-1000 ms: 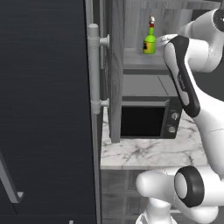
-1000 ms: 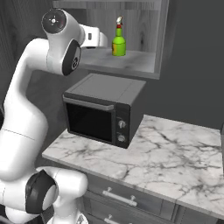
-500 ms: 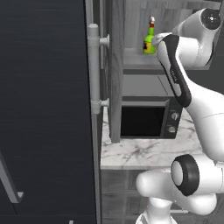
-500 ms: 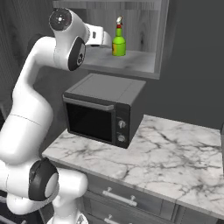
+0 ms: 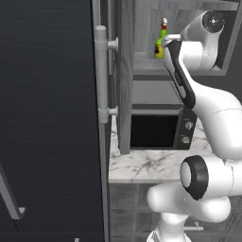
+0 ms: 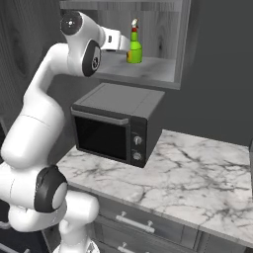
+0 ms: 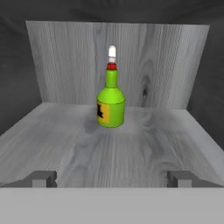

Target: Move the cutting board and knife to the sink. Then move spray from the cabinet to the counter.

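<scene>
The spray (image 7: 110, 107), a green bottle with a yellow label and a red-and-white top, stands upright on the shelf of the cabinet niche (image 6: 148, 69). My gripper (image 7: 111, 177) is open and level with the shelf's front edge. It points straight at the bottle, with bare shelf between its fingertips (image 7: 41, 177) and the bottle. In the right base view the gripper (image 6: 124, 43) is just left of the spray (image 6: 133, 47). In the left base view it (image 5: 167, 39) is beside the spray (image 5: 160, 45). The cutting board, knife and sink are out of view.
A black microwave (image 6: 116, 123) stands on the marble counter (image 6: 197, 168) under the niche. The dark fridge (image 5: 47, 118) with its long grey handle (image 5: 101, 71) fills the left side. The niche's side walls and back panel (image 7: 118, 61) close in around the bottle.
The arm has stretched up and forward, carrying the hand closer to the niche and the spray. The jaws stay open and the bottle has not moved.
</scene>
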{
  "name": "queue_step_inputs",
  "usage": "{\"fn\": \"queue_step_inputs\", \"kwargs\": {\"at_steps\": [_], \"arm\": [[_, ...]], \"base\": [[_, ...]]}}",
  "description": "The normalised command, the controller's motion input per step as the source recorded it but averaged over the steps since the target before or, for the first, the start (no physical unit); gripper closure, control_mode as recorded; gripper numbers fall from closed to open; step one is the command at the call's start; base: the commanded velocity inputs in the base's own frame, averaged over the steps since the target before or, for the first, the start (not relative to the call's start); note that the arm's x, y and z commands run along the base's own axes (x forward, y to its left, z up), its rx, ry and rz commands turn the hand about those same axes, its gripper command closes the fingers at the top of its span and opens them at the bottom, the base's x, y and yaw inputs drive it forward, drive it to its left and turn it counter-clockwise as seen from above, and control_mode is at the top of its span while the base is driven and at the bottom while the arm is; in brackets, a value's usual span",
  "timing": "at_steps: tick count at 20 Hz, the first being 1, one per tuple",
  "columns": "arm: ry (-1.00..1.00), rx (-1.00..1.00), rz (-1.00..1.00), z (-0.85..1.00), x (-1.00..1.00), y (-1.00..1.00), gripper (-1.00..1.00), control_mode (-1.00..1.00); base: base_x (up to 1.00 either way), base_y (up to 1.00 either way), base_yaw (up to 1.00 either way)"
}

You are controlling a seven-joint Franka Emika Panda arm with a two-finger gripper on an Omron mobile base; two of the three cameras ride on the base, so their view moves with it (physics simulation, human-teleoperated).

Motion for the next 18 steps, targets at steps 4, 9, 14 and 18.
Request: {"fn": "queue_step_inputs", "kwargs": {"at_steps": [4, 9, 14, 18], "arm": [[0.00, 0.00, -0.05, 0.00, 0.35, -0.09, -1.00, -1.00], [0.00, 0.00, -0.01, 0.00, 0.30, -0.03, -1.00, -1.00], [0.00, 0.00, 0.00, -0.01, 0.29, -0.04, -1.00, -1.00], [0.00, 0.00, 0.00, 0.00, 0.29, -0.05, -1.00, -1.00]], "base": [[0.00, 0.00, 0.00], [0.00, 0.00, 0.00], [0.00, 0.00, 0.00], [0.00, 0.00, 0.00]]}}
